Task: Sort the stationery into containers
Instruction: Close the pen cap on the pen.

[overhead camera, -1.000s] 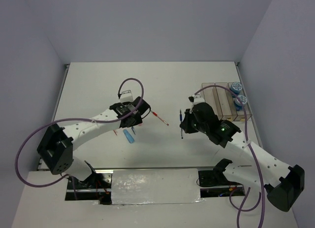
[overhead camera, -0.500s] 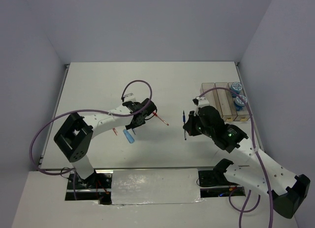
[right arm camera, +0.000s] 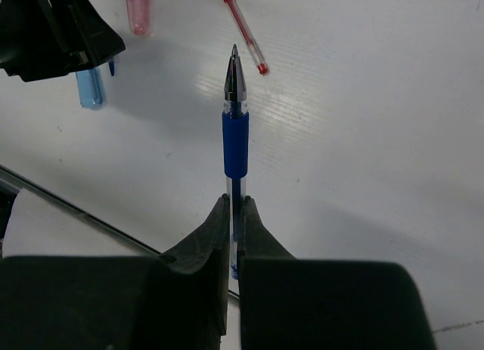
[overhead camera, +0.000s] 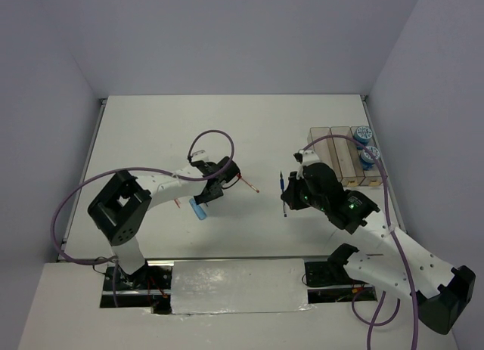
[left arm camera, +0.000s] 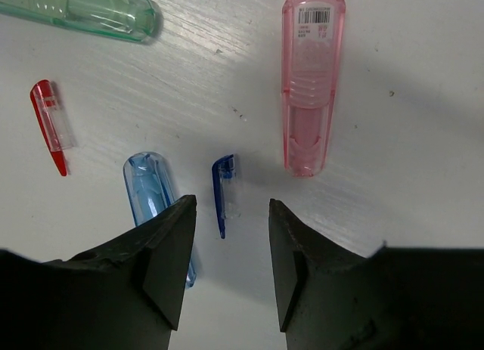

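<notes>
My left gripper (left arm camera: 231,208) is open and hangs low over the table. A tiny blue clip (left arm camera: 225,190) lies just ahead of its gap. The blue oblong piece (left arm camera: 151,193) lies by the left finger, and the pink oblong piece (left arm camera: 311,82) is ahead on the right. Farther left are the green piece (left arm camera: 83,10) and a red clip (left arm camera: 51,125). My right gripper (right arm camera: 235,205) is shut on the thin blue pen (right arm camera: 235,138), held above the table with its tip forward. The red pen (overhead camera: 248,184) lies between the arms. Both patterned rolls (overhead camera: 363,133) sit in the rightmost container (overhead camera: 342,159).
The three joined clear bins stand at the table's right edge, near the right wall. My left arm's purple cable (overhead camera: 215,142) loops above its wrist. The table's front edge and the arm bases (overhead camera: 121,214) are close behind both grippers.
My left arm has dropped lower over the small pieces, its jaws narrowing a little. The right gripper has drifted slightly, still holding the blue pen.
</notes>
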`<state>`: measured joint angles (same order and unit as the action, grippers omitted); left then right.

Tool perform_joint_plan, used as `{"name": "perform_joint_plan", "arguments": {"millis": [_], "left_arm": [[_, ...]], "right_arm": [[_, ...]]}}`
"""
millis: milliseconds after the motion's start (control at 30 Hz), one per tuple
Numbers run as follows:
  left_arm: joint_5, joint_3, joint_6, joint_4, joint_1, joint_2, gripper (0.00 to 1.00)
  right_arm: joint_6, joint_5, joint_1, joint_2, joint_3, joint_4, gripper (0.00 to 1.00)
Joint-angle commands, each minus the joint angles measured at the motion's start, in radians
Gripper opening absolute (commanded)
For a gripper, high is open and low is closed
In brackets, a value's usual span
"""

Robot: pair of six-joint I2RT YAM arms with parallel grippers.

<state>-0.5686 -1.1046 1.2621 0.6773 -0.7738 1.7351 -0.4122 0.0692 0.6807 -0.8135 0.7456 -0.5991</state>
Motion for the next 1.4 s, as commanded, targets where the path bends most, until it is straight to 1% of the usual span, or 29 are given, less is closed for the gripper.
{"name": "perform_joint_plan", "arguments": {"millis": [0,167,267,333,400,433,533,567,600,633,833,900,933,1000,1033,1067,1100,1133,1167,1200,1233,1267,1300,1333,1367], "left_arm": [[0.004,0.015,0.003,-0.031,0.010,0.015,0.55],[0.022,0.035,0.005,-0.051,0.025,0.035,0.55],[0.035,0.060,0.014,-0.068,0.024,0.030,0.51],[0.039,0.074,0.013,-0.085,0.024,0.032,0.51],[0.045,0.075,0.011,-0.088,0.025,0.041,0.45],[0.047,0.078,0.016,-0.088,0.024,0.044,0.37],[0.056,0.098,0.022,-0.099,0.024,0.038,0.25],[0.058,0.103,0.022,-0.102,0.024,0.028,0.17],[0.059,0.117,0.023,-0.107,0.024,0.023,0.14],[0.062,0.123,0.020,-0.119,0.024,0.018,0.00],[0.082,0.169,0.002,-0.137,0.024,-0.031,0.00],[0.096,0.205,-0.015,-0.171,0.022,-0.087,0.00],[0.101,0.222,-0.023,-0.212,0.022,-0.141,0.00],[0.113,0.276,-0.046,-0.260,0.021,-0.205,0.00],[0.124,0.296,-0.052,-0.283,0.021,-0.273,0.00],[0.130,0.313,-0.069,-0.330,0.021,-0.308,0.00],[0.136,0.343,-0.073,-0.347,0.021,-0.343,0.00],[0.153,0.356,-0.081,-0.367,0.018,-0.414,0.00],[0.164,0.377,-0.116,-0.424,0.016,-0.445,0.00],[0.176,0.385,-0.137,-0.458,0.011,-0.510,0.00],[0.203,0.394,-0.188,-0.497,0.007,-0.543,0.00],[0.213,0.411,-0.207,-0.571,-0.005,-0.574,0.00],[0.219,0.417,-0.214,-0.597,-0.010,-0.627,0.00],[0.243,0.434,-0.240,-0.629,-0.013,-0.653,0.00],[0.254,0.442,-0.253,-0.687,-0.013,-0.676,0.00]], "right_arm": [[0.018,-0.017,0.003,-0.001,0.003,0.019,0.00],[0.024,-0.020,0.003,-0.007,0.006,0.016,0.00],[0.026,-0.022,0.003,-0.007,0.005,0.016,0.00],[0.024,-0.026,0.002,-0.007,0.000,0.019,0.00],[0.024,-0.029,0.005,-0.009,-0.003,0.024,0.00],[0.023,-0.026,0.005,-0.009,-0.003,0.024,0.00],[0.023,-0.025,0.005,-0.007,0.001,0.016,0.00],[0.023,-0.025,0.006,-0.006,0.006,0.012,0.00],[0.024,-0.025,0.005,-0.003,0.008,0.010,0.00],[0.026,-0.026,0.005,-0.001,0.009,0.010,0.00],[0.030,-0.098,0.006,0.010,-0.014,0.056,0.00],[0.027,-0.121,0.005,0.008,-0.028,0.079,0.00],[0.026,-0.131,0.005,0.008,-0.041,0.103,0.00],[0.026,-0.187,0.005,0.013,-0.061,0.143,0.00],[0.029,-0.218,0.005,0.016,-0.089,0.197,0.00],[0.024,-0.280,0.005,0.020,-0.106,0.228,0.00],[0.006,-0.310,0.005,0.017,-0.121,0.260,0.00],[-0.006,-0.333,0.005,0.008,-0.146,0.313,0.00],[-0.020,-0.360,0.006,-0.018,-0.155,0.335,0.00],[-0.060,-0.371,0.014,-0.030,-0.181,0.364,0.00],[-0.085,-0.381,0.031,-0.050,-0.198,0.442,0.00],[-0.114,-0.405,0.045,-0.056,-0.216,0.493,0.00],[-0.163,-0.411,0.060,-0.061,-0.250,0.551,0.00],[-0.181,-0.398,0.101,-0.072,-0.258,0.629,0.00],[-0.204,-0.369,0.121,-0.078,-0.261,0.646,0.00]]}}
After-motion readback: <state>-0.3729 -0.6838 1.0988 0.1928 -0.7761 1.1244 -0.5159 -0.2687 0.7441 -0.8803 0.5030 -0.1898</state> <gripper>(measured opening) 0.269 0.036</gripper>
